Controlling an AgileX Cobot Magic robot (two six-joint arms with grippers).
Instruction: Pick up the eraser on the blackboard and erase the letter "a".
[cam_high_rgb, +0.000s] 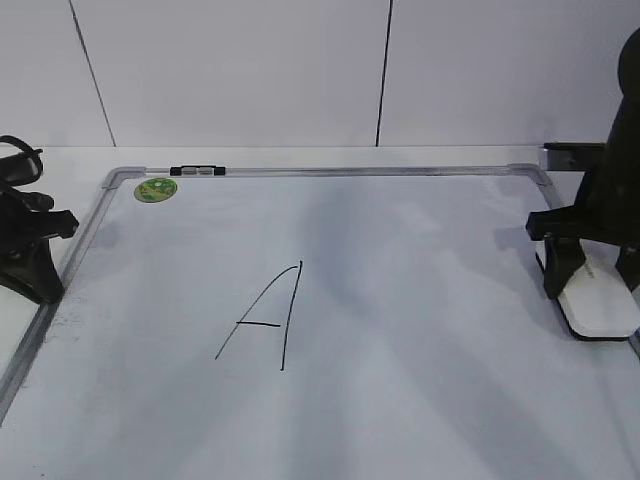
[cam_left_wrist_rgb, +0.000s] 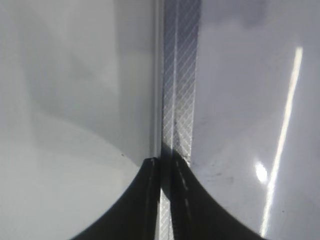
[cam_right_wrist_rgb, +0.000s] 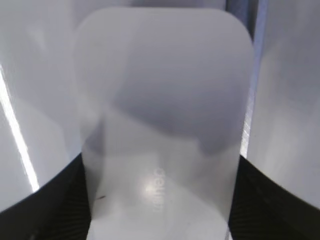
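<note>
The blackboard (cam_high_rgb: 420, 330) is a white board in a silver frame, lying flat. The eraser (cam_high_rgb: 602, 308), white with a thin black underside, rests at the board's right edge. My right gripper (cam_high_rgb: 594, 284) straddles it with both fingers against its long sides; the right wrist view shows the eraser (cam_right_wrist_rgb: 160, 95) filling the space between the fingers (cam_right_wrist_rgb: 160, 167). My left gripper (cam_high_rgb: 36, 272) is shut and empty over the left frame rail (cam_left_wrist_rgb: 182, 75), fingertips (cam_left_wrist_rgb: 166, 161) together. No small "a" shows in any view.
A large capital "A" (cam_high_rgb: 266, 320) is drawn in the middle of the board. A round green sticker (cam_high_rgb: 155, 189) and a small black-and-silver clip (cam_high_rgb: 197, 171) sit at the far left corner. A white wall stands behind.
</note>
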